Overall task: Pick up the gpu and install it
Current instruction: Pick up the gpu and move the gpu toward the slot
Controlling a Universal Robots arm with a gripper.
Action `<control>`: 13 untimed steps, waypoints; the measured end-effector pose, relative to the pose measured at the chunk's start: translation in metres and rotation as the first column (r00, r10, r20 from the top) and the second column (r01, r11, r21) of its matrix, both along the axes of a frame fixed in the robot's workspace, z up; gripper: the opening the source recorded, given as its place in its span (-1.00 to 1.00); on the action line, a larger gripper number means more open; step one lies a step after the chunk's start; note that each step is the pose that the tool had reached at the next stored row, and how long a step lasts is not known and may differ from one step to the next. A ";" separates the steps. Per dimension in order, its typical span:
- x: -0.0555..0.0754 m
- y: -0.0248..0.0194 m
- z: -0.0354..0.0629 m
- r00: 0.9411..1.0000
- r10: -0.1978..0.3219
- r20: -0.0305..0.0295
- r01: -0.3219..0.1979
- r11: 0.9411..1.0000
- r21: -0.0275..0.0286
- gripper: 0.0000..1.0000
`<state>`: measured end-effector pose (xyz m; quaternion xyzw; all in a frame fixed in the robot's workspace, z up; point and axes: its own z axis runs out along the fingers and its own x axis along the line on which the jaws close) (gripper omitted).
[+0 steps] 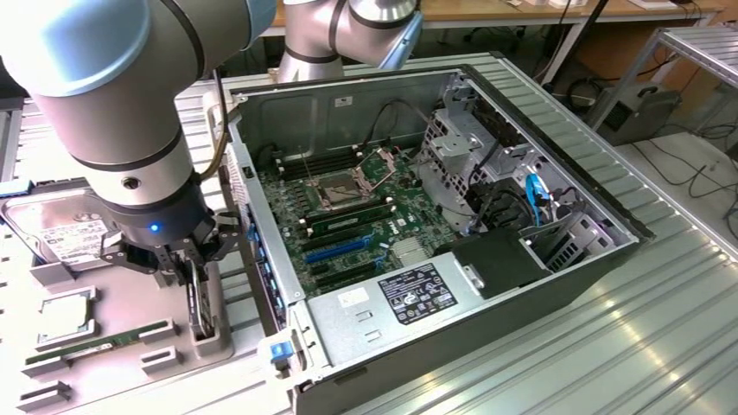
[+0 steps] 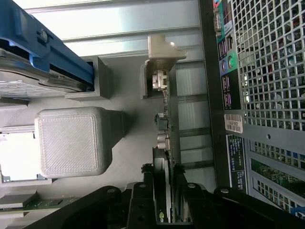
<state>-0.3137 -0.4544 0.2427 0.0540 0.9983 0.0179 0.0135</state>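
We're looking at a ribbed metal table [image 1: 645,346] with the open computer case [image 1: 346,104] lying on its side, motherboard [image 1: 346,216] facing up. The arm [image 1: 127,130] is taking up the exterior view's left. Its thick grey links are running out of the frame overhead and its wrist is pointing straight down over the grey fixture tray [image 1: 127,298] beside the case.

The arm is covering part of the hard drive [image 1: 58,229] sitting at the far end of that tray. The memory stick [image 1: 98,344] is standing on edge nearer the camera.

The gpu [image 1: 203,311] is standing on edge in a slot of the tray, just beside the case wall and not in the case. The gripper [image 1: 190,264] is sitting right over it, jaws straddling the card, one on each face.

In the wrist view the gpu [image 2: 164,143] is running edge-on between the black fingers [image 2: 143,191]. They're set narrow but parted, with a sliver of space on either side as far as we're making out. The gripper body is hiding the card's upper part in the exterior view, and its connectors are looking too blurry to identify.
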 end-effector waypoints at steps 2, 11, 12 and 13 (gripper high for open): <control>0.000 0.0000 0.0000 1.000 0.000 0.000 0.000 1.000 0.000 -0.47; 0.000 0.0000 0.0000 0.999 0.041 0.000 -0.041 0.999 0.000 -0.47; 0.000 0.0000 0.0000 0.999 0.044 0.000 -0.044 0.999 0.000 -0.47; 0.000 0.0001 0.0000 0.999 0.046 0.000 -0.046 0.999 0.001 -0.47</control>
